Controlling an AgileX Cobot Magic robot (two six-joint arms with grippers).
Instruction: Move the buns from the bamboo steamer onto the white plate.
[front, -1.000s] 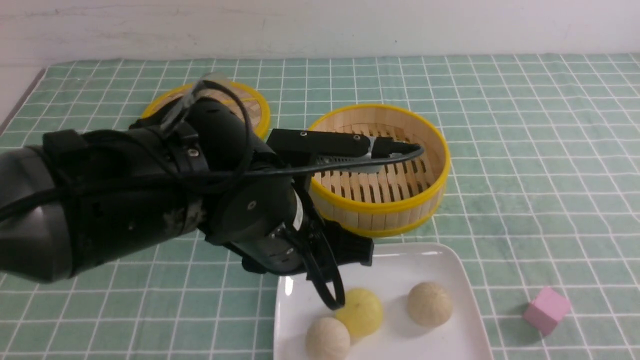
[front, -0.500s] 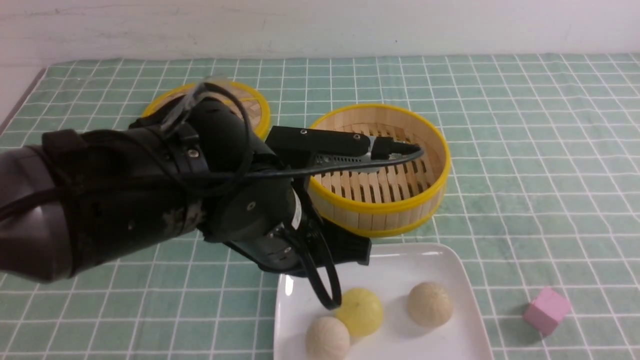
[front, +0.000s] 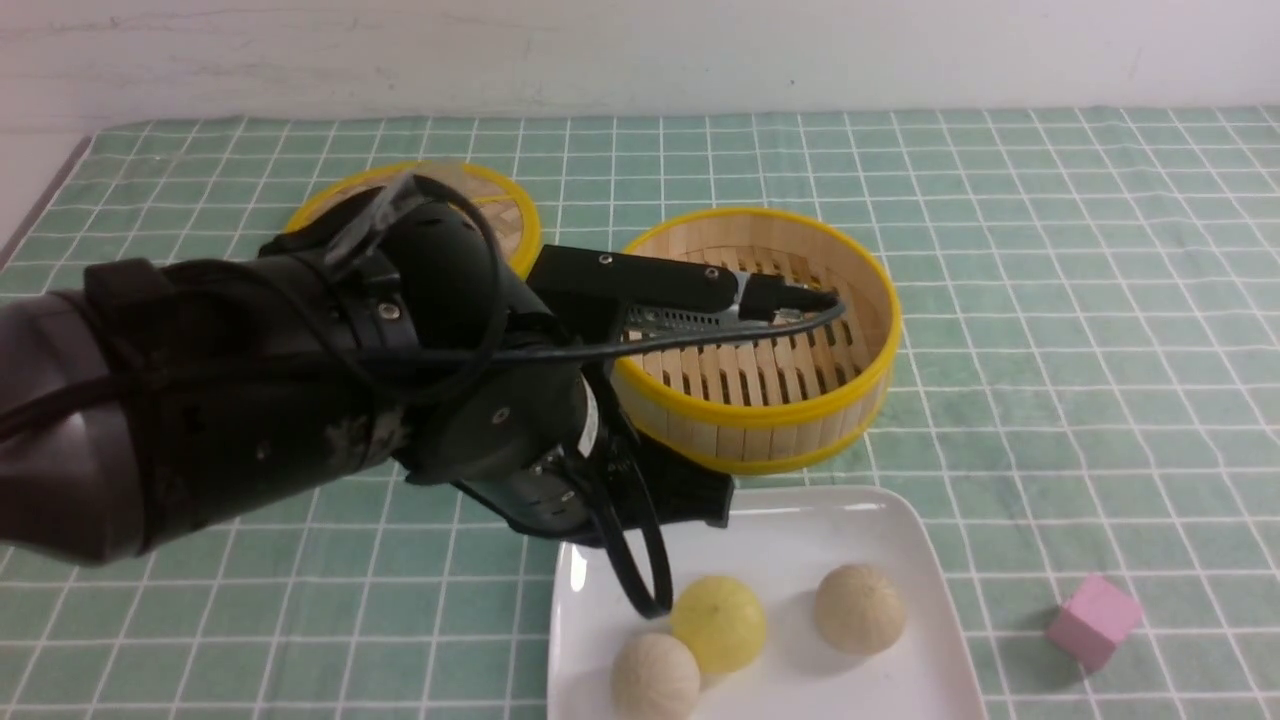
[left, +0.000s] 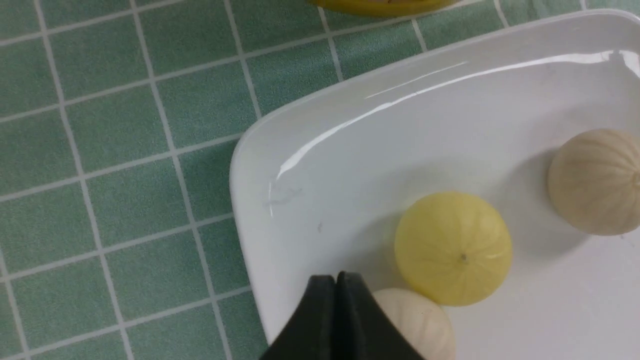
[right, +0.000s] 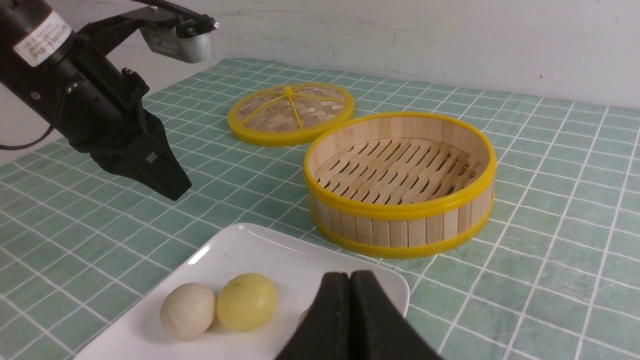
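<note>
All three buns lie on the white plate (front: 800, 540): a pale yellow one (front: 718, 624), a cream one (front: 655, 678) touching it, and another cream one (front: 860, 608) apart to the right. The bamboo steamer (front: 760, 340) stands empty behind the plate. My left gripper (left: 336, 276) is shut on nothing and hangs above the plate's left edge, beside the near cream bun (left: 415, 320). In the right wrist view the left gripper (right: 177, 190) shows as a closed black wedge. My right gripper (right: 350, 274) is shut and empty, held high, out of the front view.
The flat woven lid (front: 505, 215) lies behind the left arm, to the left of the steamer. A pink cube (front: 1093, 620) sits on the green checked cloth right of the plate. The left arm's bulk (front: 300, 380) covers the left half of the front view.
The left arm has drawn slightly up and to the left, away from the yellow bun. Its gripper end looks narrower than a second ago. The buns have not moved.
</note>
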